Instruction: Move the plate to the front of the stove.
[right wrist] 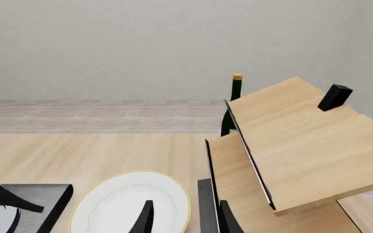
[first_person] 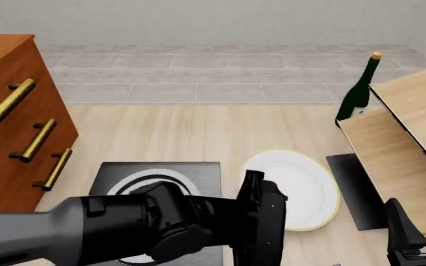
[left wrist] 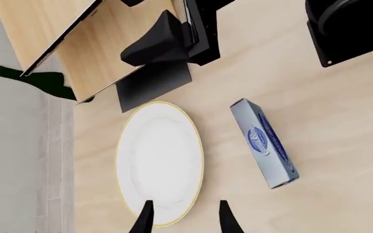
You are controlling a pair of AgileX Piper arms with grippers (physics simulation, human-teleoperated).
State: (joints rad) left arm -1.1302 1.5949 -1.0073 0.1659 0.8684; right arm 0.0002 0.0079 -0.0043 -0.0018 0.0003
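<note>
We find the plate (first_person: 302, 185) lying flat on the counter (first_person: 198, 133), between the stove (first_person: 161, 172) toward the left edge and a black mat (first_person: 357, 191) toward the right edge. The left gripper (left wrist: 183, 218) hovers above the plate's rim, jaws spread, holding nothing. The right gripper (right wrist: 183, 218) is likewise spread and empty.

In the front view, the bulky black left arm (first_person: 183, 233) hides the black square stove's (first_person: 120, 176) ringed burner toward 6 o'clock and overlaps the round white gold-rimmed plate's (first_person: 305, 185) 8 o'clock edge.
</note>
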